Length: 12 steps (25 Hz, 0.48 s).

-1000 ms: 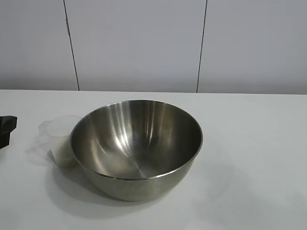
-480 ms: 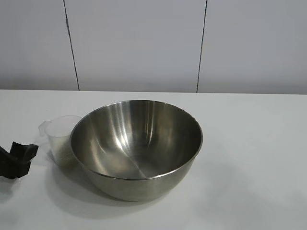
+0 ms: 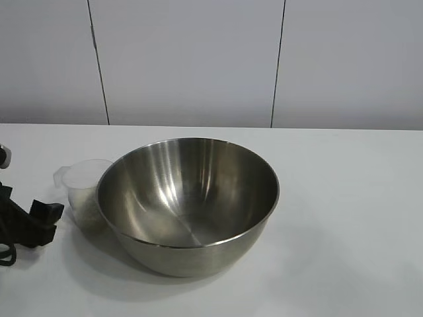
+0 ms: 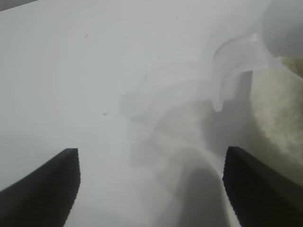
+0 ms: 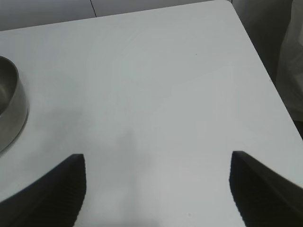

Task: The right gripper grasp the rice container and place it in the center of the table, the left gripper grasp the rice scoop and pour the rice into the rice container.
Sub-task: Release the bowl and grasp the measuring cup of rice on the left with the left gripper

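Sitting mid-bench, your large shiny round stainless-steel rice container looks already placed, so by my reading the step in hand is the reach for the rice scoop, a small translucent clear plastic cup that touches or nearly touches the container's rim on its left. A pale heap of white uncooked rice fills the cup's lower part.

Your left tool, a black two-fingered claw with tapered wedge fingers, sits low over the flat matte white bench, just beside the scoop and apart from it. Its fingers stand wide and hold nothing; in the left wrist view the cup lies off toward one finger, not between the pair.

Next, I judge, you need to centre the cup between the fingers before closing, without nudging it against the steel.

Your right tool is parked over bare bench beside the container, fingers wide, empty.
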{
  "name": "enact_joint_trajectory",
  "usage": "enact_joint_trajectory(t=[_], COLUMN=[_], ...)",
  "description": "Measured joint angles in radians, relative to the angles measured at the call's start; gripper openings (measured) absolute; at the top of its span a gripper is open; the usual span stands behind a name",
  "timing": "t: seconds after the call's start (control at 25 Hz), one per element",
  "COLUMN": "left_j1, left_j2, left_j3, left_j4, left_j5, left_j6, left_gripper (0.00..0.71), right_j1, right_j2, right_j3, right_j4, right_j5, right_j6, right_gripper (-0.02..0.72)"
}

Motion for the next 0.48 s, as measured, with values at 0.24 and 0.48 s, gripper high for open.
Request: enact_joint_trajectory(t=[0.24, 0.48], left_j1=[0.0, 0.0], left_j2=[0.002, 0.003], left_j3=[-0.042, -0.081], left_j4=[0.027, 0.039], left_j5=[0.0, 0.0], left_j6=[0.033, 0.053], left_gripper=[0.594, 0.594], right_j1=[0.0, 0.0], right_j2=[0.0, 0.0], right_j3=[0.0, 0.0], right_j4=[0.0, 0.0], right_j5=[-0.001, -0.003], right_j6=[0.0, 0.0], right_gripper=[0.568, 0.568])
